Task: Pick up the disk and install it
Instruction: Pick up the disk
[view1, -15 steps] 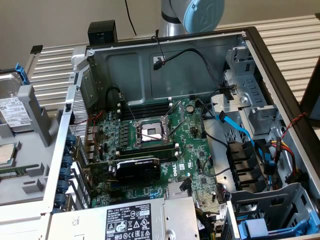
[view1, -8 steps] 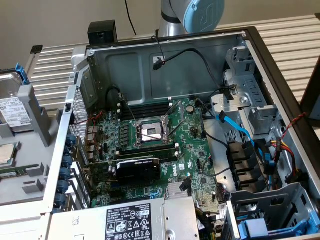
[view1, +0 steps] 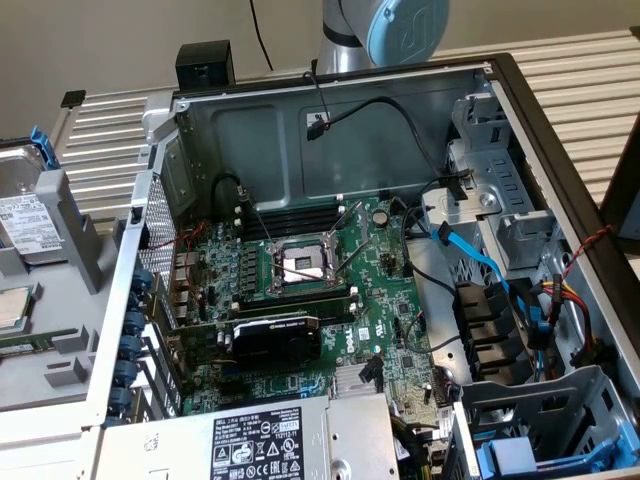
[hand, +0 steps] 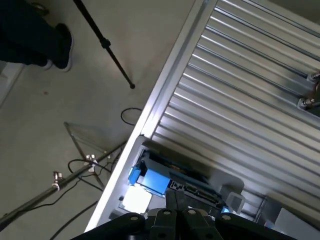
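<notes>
The disk (view1: 22, 222), silver-grey with a white label and a blue carrier, stands on edge in a grey holder on the exterior view's left, outside the computer case. In the wrist view the disk's blue carrier (hand: 151, 181) lies just beyond my gripper (hand: 178, 199). The dark fingers are pressed together with nothing between them, and they hang apart from the carrier. The arm's blue-capped joint (view1: 404, 26) shows behind the case.
The open computer case (view1: 520, 110) holds a motherboard (view1: 300, 280), drive bays with cables (view1: 490, 270) and another blue carrier (view1: 510, 455). A square chip (view1: 10, 305) lies by the holder. Over the ribbed table's edge (hand: 170, 70) are tripod legs (hand: 105, 45) and a person's shoe (hand: 60, 47).
</notes>
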